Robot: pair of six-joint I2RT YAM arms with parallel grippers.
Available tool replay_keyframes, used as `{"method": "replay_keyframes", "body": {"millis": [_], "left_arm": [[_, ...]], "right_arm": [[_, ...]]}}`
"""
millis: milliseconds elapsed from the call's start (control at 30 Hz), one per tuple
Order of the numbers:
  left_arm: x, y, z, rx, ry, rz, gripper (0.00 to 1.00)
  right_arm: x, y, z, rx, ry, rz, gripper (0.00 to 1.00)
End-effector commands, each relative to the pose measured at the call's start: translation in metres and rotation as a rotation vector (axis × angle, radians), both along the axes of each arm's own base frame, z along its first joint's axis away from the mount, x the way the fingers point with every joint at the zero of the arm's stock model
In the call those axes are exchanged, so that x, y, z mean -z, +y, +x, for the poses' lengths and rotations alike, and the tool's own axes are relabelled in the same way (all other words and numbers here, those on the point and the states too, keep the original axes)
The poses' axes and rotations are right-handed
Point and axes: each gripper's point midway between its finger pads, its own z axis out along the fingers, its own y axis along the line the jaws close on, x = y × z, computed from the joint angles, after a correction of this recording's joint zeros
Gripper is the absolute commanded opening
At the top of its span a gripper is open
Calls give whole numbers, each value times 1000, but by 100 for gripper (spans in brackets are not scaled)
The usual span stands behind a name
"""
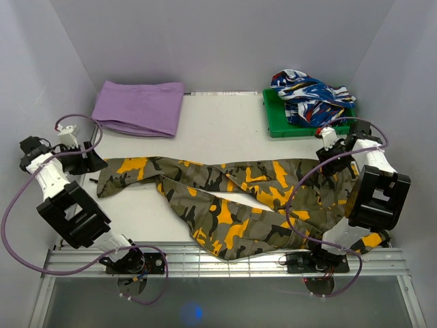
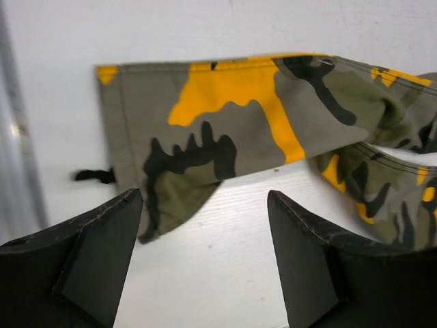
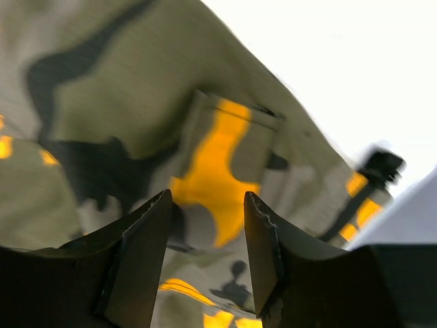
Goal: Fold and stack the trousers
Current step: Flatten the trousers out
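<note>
Find the trousers [image 1: 232, 205] sprawled flat but rumpled across the middle of the tabletop [image 1: 218, 123], one cuff at the left edge, the waist end by the right edge, the second leg slanting toward the near edge. Note the left gripper [image 2: 205, 205] just short of that left cuff, fingers [image 2: 95, 253] spread wide with the cuff's lower corner and bare tabletop showing between them, holding nothing. Note the right gripper [image 3: 205, 205] low over the waist end, fingers [image 3: 136, 260] parted, fabric beneath them, nothing pinched so far as can be told. Read this as the opening of the fold: not yet folded, not yet stacked, the legs lying at an angle to each other. Next, probably: bring the left fingers forward over the cuff's corner, close on both layers of the hem, take a matching hold at the waist, then lay one leg onto the other before halving the length. Mind the rumples where the legs meet; smooth first or expect a crooked fold. Leave alone the purple cloth [image 1: 140, 106] at the far left corner.
</note>
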Motion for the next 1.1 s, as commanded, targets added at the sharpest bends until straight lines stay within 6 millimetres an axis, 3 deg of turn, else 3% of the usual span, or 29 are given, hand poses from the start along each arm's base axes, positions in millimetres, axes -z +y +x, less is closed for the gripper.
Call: {"method": "replay_keyframes", "body": {"millis": [0,133,200,300,467,667,867,1067], "left_arm": [[-46,15,23,111,-99,227,85],[-35,6,39,181,-28,325,84],[-15,-9,47,267,33,350,82],[3,-14,55,337,88,379,81],[35,14,86,451,190,412,72],[58,43,117,546,195,513,71],[91,45,122,639,204,559,71],[129,33,109,694,227,600,68]], "right_arm": [[-13,35,0,-39,13,78,53],[-9,42,7,-45,35,71,53],[-5,46,9,-56,56,68,64],[5,45,8,-79,92,47,73],[20,40,5,-94,134,24,74],[30,40,3,-107,166,23,74],[41,35,6,-108,187,3,75],[56,29,3,-103,218,-25,75]]}}
